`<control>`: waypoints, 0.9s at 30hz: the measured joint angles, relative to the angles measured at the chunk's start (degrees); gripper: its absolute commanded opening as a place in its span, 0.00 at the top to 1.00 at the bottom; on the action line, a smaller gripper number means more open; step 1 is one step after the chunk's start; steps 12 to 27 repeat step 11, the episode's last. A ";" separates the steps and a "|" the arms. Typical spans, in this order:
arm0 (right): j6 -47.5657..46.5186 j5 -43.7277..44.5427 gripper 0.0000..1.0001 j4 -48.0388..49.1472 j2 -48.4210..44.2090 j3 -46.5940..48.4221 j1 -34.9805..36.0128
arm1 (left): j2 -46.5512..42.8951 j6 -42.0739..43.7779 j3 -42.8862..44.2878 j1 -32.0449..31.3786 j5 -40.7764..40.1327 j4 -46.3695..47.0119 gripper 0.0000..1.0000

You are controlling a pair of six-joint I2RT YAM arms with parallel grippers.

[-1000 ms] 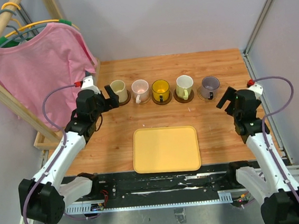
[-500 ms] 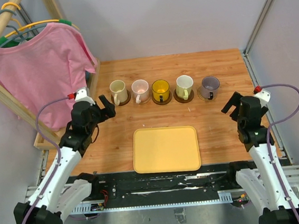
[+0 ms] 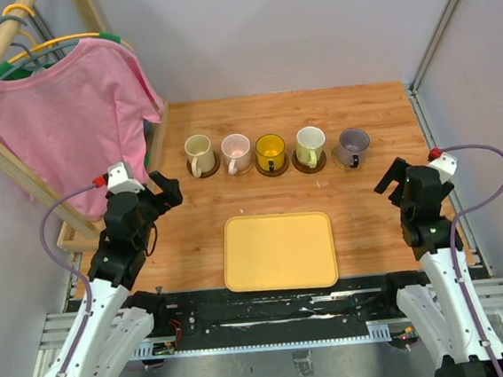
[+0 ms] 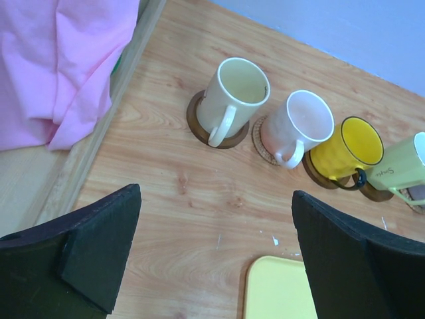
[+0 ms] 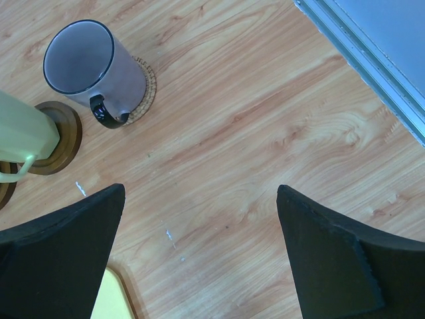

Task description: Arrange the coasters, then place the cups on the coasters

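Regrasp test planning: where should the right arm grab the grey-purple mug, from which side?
Probably pinch the rim wall of the grey-purple mug from above on its right side, one finger inside. It stands upright, mouth open; its handle faces the near side and the green mug crowds its left.

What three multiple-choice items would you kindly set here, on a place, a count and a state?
1. Where does the flat yellow rectangular tray lie? A) beside the back wall B) at the wooden table's near edge C) on the floor
2. How many small handled mugs stand in the row? A) three B) four C) five
3. How does the greyish-purple mug stand? A) upright on a woven round coaster B) tipped over C) inside the tray

B, it lies in front of the mugs, by the near edge; C, five rims show from above; A, the right wrist view shows it upright on its coaster.
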 measured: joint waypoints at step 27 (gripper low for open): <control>-0.66 0.07 0.02 0.04 0.96 -1.07 0.00 | 0.83 -0.20 -1.73 0.00 -1.01 0.00 0.00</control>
